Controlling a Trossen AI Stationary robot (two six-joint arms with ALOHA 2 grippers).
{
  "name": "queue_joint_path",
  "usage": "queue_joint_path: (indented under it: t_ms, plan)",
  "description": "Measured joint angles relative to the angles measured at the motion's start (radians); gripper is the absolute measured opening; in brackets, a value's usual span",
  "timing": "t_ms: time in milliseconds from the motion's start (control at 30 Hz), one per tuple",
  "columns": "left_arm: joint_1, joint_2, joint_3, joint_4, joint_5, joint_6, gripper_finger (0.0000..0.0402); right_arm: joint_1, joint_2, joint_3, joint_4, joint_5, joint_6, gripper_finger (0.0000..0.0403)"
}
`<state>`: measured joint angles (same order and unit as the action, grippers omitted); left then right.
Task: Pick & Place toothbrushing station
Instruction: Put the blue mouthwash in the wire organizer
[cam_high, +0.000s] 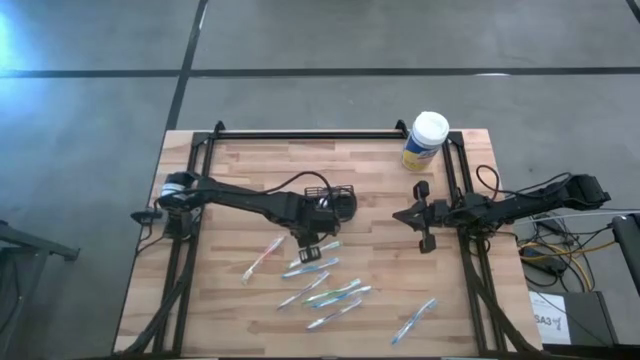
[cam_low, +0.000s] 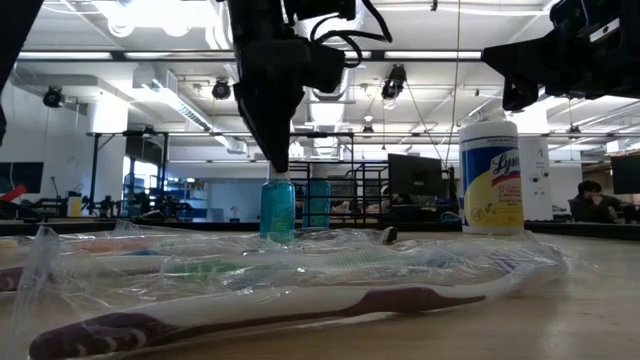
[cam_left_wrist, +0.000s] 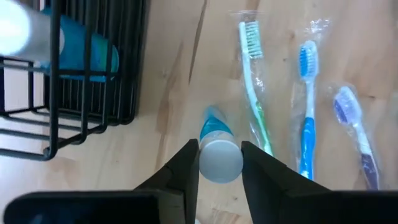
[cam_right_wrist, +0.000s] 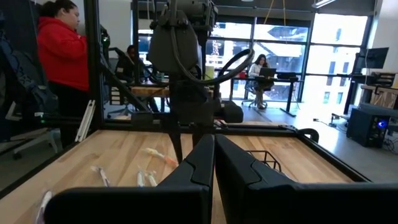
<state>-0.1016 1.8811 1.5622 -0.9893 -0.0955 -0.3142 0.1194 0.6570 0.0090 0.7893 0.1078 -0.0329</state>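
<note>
The toothbrushing station (cam_high: 338, 200) is a black wire caddy standing on the wood table near its middle. A blue tube (cam_left_wrist: 84, 53) stands inside the station (cam_left_wrist: 74, 99). Just in front of the station my left gripper (cam_high: 312, 240) points down, shut on a small blue toothpaste tube (cam_left_wrist: 214, 127) with a white cap; the low view shows this tube (cam_low: 277, 210) upright below the gripper (cam_low: 279, 165). Several wrapped toothbrushes (cam_high: 320, 285) lie near it. My right gripper (cam_high: 402, 215) waits shut and level at the right, holding nothing. My left gripper pinches the tube's white cap (cam_left_wrist: 221, 163) between its two fingers (cam_left_wrist: 188, 163), coming from above and pointing down. The tube hangs nearly upright, cap up, its blue body reaching down toward the table. The wrapped brushes in front hide whether its lower end rests on the wood.
A white-lidded, yellow-labelled canister (cam_high: 425, 140) stands at the far right of the table. Wrapped toothbrushes (cam_left_wrist: 308, 106) lie side by side beside the tube, and more (cam_low: 300, 300) cover the near middle. Black frame rails (cam_high: 300, 133) edge the table. People (cam_right_wrist: 62, 50) are in the room beyond.
</note>
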Motion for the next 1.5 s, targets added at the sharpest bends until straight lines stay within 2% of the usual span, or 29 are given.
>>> queue_joint_path:
  t_ms: [267,633,867,1033,1500]
  plan:
    - [-0.017,-0.066,0.052,-0.059,0.0,0.117,0.0098,0.0,0.0,0.0,-0.003,0.0,-0.001,0.0008]
    - [-0.018,-0.342,-0.013,-0.053,-0.018,0.157,0.0098,0.0,0.0,0.0,-0.008,0.0,-0.001,0.0008]
    - [-0.015,-0.607,-0.226,0.032,-0.017,0.178,0.0098,0.0,0.0,0.0,-0.008,0.0,-0.001,0.0008]
    - [-0.014,-0.777,-0.407,0.169,0.011,0.163,0.0098,0.0,0.0,0.0,-0.007,0.0,-0.001,0.0008]
    - [-0.014,-1.099,-0.755,0.413,0.027,0.13,0.0098,0.0,0.0,0.0,-0.007,0.0,0.003,0.0008]
